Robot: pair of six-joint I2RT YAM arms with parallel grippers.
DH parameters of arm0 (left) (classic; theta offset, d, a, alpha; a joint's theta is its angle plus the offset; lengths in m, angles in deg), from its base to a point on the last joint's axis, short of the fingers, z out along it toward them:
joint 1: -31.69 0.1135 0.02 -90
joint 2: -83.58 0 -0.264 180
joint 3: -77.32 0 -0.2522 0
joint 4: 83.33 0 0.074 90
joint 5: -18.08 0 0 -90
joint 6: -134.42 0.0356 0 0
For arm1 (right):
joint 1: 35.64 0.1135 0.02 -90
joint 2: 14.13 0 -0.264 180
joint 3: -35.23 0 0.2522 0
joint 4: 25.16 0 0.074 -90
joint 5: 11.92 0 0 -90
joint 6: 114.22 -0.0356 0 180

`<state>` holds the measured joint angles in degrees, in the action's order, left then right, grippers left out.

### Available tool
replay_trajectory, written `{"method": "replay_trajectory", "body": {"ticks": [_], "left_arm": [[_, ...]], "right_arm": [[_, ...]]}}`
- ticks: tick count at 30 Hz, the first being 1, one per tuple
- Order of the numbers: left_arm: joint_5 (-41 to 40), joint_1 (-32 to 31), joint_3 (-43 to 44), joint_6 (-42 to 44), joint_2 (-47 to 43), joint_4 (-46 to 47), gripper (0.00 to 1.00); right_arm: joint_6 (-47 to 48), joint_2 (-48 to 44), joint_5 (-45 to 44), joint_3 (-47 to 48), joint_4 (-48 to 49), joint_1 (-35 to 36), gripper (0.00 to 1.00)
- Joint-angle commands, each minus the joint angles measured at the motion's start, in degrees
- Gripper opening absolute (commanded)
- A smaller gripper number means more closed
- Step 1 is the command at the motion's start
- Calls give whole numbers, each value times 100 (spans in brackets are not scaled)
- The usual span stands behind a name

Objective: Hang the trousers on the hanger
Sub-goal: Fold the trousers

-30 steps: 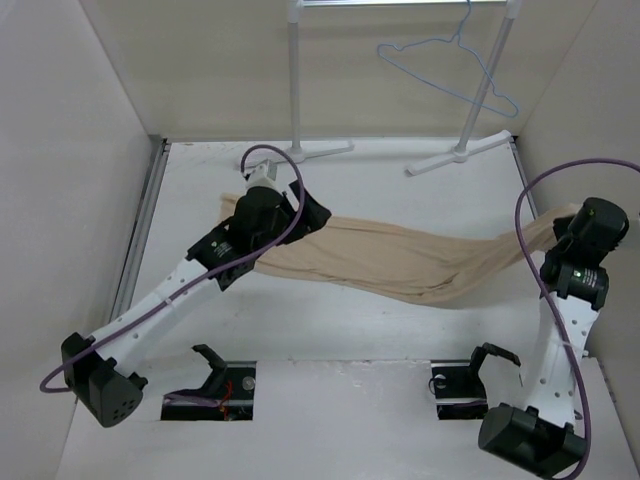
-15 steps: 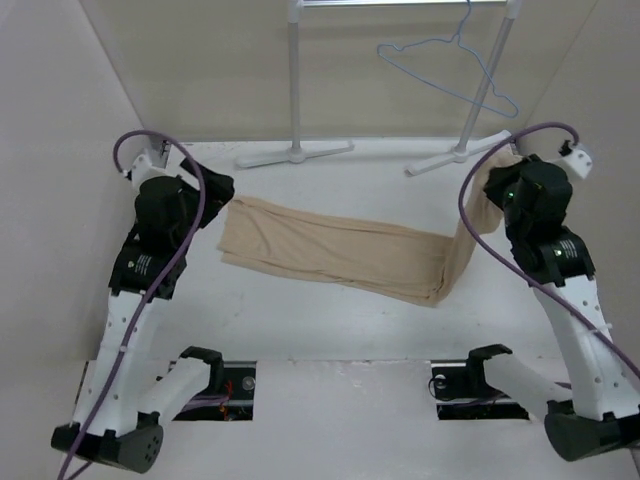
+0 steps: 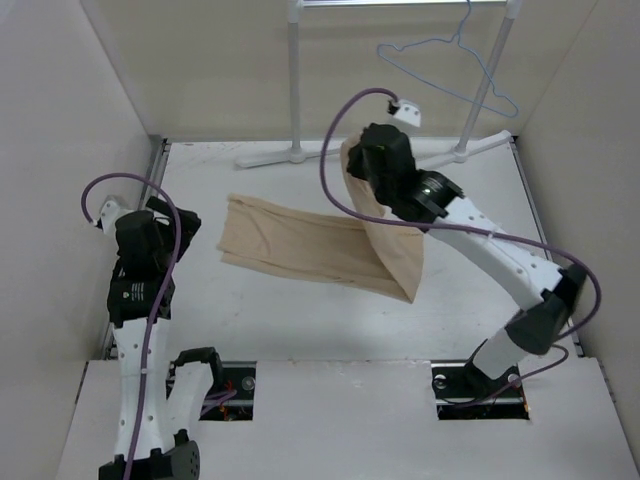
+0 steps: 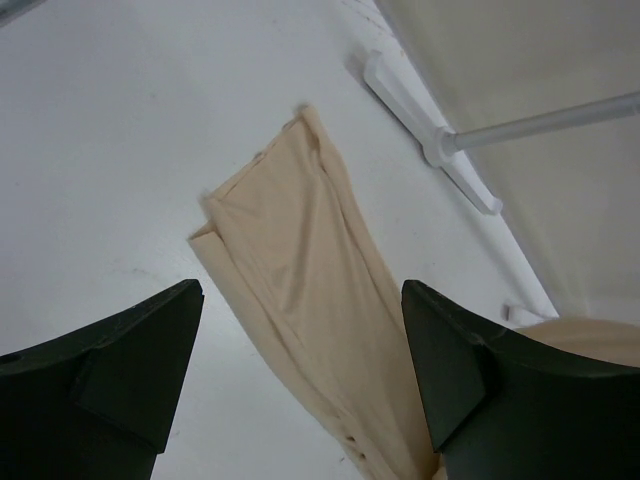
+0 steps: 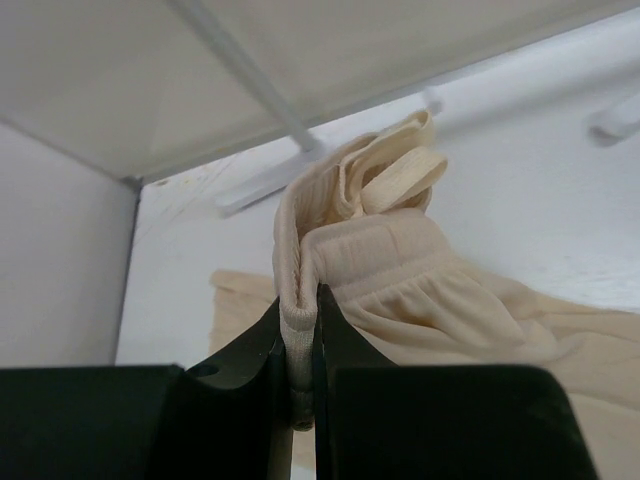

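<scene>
The beige trousers (image 3: 300, 245) lie across the middle of the table, their right end lifted and folded back over themselves. My right gripper (image 3: 362, 168) hangs above the table's middle, shut on the ribbed waistband (image 5: 300, 320), and the cloth (image 5: 430, 280) drapes down from it. My left gripper (image 3: 188, 222) is open at the table's left side, a little short of the trouser leg ends (image 4: 300, 250), holding nothing. The light-blue wire hanger (image 3: 450, 62) hangs by its hook from the rack bar at the back right, well above the table.
The white rack has two posts (image 3: 295, 80) (image 3: 488, 85) with flat feet (image 3: 295, 153) (image 3: 458, 153) on the back of the table. One foot (image 4: 430, 135) shows in the left wrist view. Beige walls close in on the left, back and right.
My right arm swung from the right wall to the middle, carrying the waistband up and left so the trousers fold over. My left arm drew back left.
</scene>
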<state>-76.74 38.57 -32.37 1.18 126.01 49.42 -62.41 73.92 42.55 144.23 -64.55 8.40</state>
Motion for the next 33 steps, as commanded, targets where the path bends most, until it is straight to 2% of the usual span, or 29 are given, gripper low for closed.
{"method": "replay_trajectory", "body": {"ticks": [1, 5, 7, 8, 10, 11, 14, 17, 21, 22, 25, 26, 27, 29, 33], "left_arm": [[104, 239, -170, 79, -279, 10, 80], [25, 617, -276, 114, -490, -183, 80], [-62, 767, -268, 184, -552, -262, 80], [-176, 802, -250, 202, -552, -298, 80], [-282, 837, -250, 220, -543, -315, 81], [-300, 864, -250, 220, -526, -342, 81], [-344, 899, -198, 220, -508, -316, 81], [-379, 961, -162, 141, -351, -263, 81], [-388, 716, -302, 114, 1, -70, 81], [-414, 619, -407, 114, 123, 26, 81], [-414, 136, -715, 176, 667, 386, 76], [-441, -66, -760, 193, 870, 527, 72], [-458, -216, -760, 228, 1054, 650, 69], [-502, -593, -533, 403, 1607, 940, 56], [-494, -1436, 459, 1508, 3099, 1301, 46]], "right_arm": [[14, 798, -148, 993, 489, 425, 2], [-47, 2204, 10, 2206, 384, 970, 3], [-249, 2907, 125, 2821, 243, 1251, 7], [-372, 3259, 203, 3112, 129, 1418, 15], [-426, 3857, 370, 3700, -99, 1682, 49], [-487, 4025, 641, 3912, -274, 1770, 57], [-505, 3835, 1127, 3801, -355, 1833, 60], [-356, 3062, 1144, 2942, -163, 1789, 63], [-241, 1499, 1197, 702, 566, 1324, 63], [-241, 1113, 1258, 88, 716, 1175, 59], [-302, 66, 1434, -1582, 849, 709, 24], [-303, -250, 1496, -2110, 840, 551, 16], [-329, -593, 1557, -2637, 831, 401, 14], [-408, -1234, 1645, -3570, 822, 138, 15], [-522, -2308, 1891, -4925, 752, -223, 28]]}}
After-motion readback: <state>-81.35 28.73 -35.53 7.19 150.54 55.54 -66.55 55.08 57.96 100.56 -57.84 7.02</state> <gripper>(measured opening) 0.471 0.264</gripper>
